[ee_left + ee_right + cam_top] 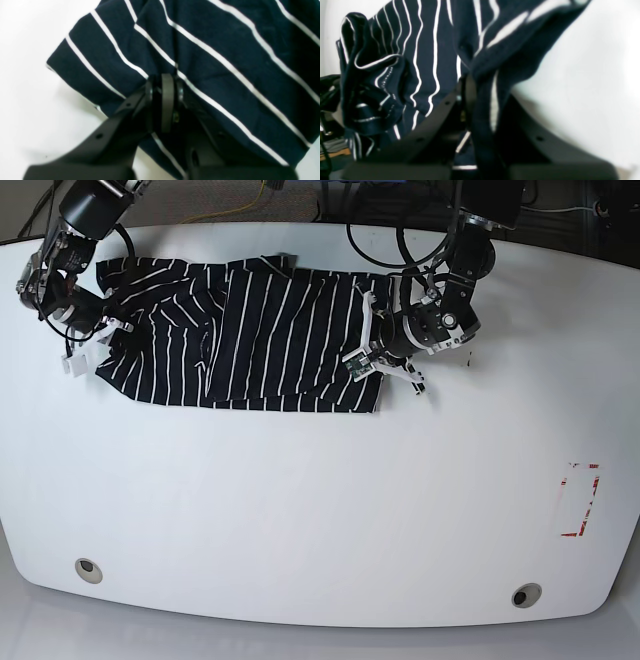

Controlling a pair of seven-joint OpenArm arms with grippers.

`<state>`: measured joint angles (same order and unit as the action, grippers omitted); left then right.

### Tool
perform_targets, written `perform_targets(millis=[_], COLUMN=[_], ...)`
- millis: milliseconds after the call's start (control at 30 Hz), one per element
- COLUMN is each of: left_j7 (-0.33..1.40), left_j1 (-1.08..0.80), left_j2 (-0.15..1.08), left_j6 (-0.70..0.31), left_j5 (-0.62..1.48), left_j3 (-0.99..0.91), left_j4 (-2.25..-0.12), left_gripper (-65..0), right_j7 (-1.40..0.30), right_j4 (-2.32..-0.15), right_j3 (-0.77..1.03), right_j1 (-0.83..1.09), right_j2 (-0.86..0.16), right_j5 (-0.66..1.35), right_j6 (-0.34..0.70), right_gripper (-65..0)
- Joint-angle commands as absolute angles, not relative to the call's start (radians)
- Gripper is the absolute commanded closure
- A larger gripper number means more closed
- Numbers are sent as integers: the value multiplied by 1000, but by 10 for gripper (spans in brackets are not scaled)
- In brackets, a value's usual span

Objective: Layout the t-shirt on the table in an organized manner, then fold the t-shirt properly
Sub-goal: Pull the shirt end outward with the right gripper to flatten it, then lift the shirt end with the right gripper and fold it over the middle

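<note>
The t-shirt (pixel 270 330), dark with thin white stripes, lies spread but rumpled across the far half of the white table (pixel 300 510). My left gripper (pixel 372 365) sits at the shirt's right edge. In the left wrist view its fingers (pixel 167 100) stand together, pinching the striped fabric (pixel 225 50). My right gripper (pixel 112 330) is at the shirt's left end. The right wrist view shows a fold of the cloth (pixel 482 100) clamped between the closed jaws, with bunched fabric (pixel 370 75) hanging to the left.
A red-marked rectangle (pixel 582 500) lies near the table's right edge. Two round grommets (pixel 88 568) (pixel 524 594) sit by the front edge. Cables (pixel 400 240) run along the far side behind the arms.
</note>
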<state>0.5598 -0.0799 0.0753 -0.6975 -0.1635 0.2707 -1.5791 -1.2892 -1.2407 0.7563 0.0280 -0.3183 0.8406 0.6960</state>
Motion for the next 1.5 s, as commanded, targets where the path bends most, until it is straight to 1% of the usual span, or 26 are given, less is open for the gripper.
perform_targets(millis=[0,267,567,733,1000,1233,1467], left_j7=[619,619,622,622,622,622,622], left_j1=[-77,-76,-64,-62,-58,-58,-56], left_j2=[82,77,77,77,77,77,77], left_j6=[-698,-698,-698,-698,-698,-698,-698], left_j5=[-208,-208,-209,-211,-211,-211,-211], left_j3=[268,269,274,275,275,275,275], left_j4=[-1578,-1577,-1575,-1575,-1573,-1573,-1573], left_gripper=[-31,-31,-31,-31,-31,-31,-31], right_j7=[-1296,-1326,-1396,-1396,-1396,-1396,-1396], right_j4=[-1342,-1616,-1802,-1888,-1902,-1899,-1899], right_j3=[757,757,754,753,611,509,453], right_j1=[36,48,41,19,15,1,-1], right_j2=[-329,-263,-182,-124,-64,13,68], right_j5=[849,854,855,857,929,932,929], right_j6=[698,698,698,698,698,698,698], right_gripper=[0,0,0,0,0,0,0])
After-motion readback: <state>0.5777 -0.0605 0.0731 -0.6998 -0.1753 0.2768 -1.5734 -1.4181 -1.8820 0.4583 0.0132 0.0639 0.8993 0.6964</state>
